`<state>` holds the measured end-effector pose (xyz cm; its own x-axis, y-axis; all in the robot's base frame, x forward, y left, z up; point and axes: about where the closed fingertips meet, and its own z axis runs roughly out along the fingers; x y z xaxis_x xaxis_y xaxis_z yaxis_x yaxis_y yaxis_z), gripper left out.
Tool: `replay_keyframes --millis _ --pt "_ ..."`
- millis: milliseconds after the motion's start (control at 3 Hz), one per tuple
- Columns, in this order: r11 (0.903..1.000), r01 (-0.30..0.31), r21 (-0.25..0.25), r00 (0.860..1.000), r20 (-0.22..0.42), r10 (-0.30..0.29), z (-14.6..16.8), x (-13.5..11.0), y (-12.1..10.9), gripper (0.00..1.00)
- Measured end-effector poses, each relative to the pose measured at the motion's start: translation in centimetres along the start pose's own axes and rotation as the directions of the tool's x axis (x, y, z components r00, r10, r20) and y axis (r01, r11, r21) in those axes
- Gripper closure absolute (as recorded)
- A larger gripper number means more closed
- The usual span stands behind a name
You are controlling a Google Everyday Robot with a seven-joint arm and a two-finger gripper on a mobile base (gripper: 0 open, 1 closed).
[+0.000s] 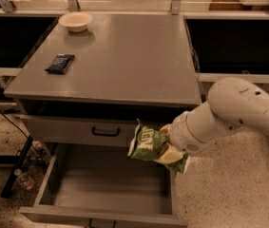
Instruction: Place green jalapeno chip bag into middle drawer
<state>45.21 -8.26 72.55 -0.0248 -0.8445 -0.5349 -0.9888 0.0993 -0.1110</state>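
The green jalapeno chip bag (147, 143) is crumpled, with white print, and hangs in the air over the right part of the open middle drawer (108, 186). My gripper (171, 148) is at the end of the white arm coming from the right and is shut on the bag's right side. The drawer is pulled out, its flat grey floor bare. The bag is above the drawer, not touching its floor.
A grey cabinet top (120, 56) carries a small dark-blue packet (60, 63) at the left and a white bowl (75, 21) at the back left. The upper drawer front with black handle (105, 131) sits slightly open. A bottle (22, 179) lies on the speckled floor at left.
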Motion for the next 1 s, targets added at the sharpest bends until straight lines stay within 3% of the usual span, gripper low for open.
replay_keyframes --millis 667,1000 --pt "0.9910 -0.121 -0.057 0.992 0.041 0.123 6.3 3.3 1.0 1.00" --pt "0.9910 -0.121 -0.057 0.991 0.041 0.124 6.3 3.3 1.0 1.00"
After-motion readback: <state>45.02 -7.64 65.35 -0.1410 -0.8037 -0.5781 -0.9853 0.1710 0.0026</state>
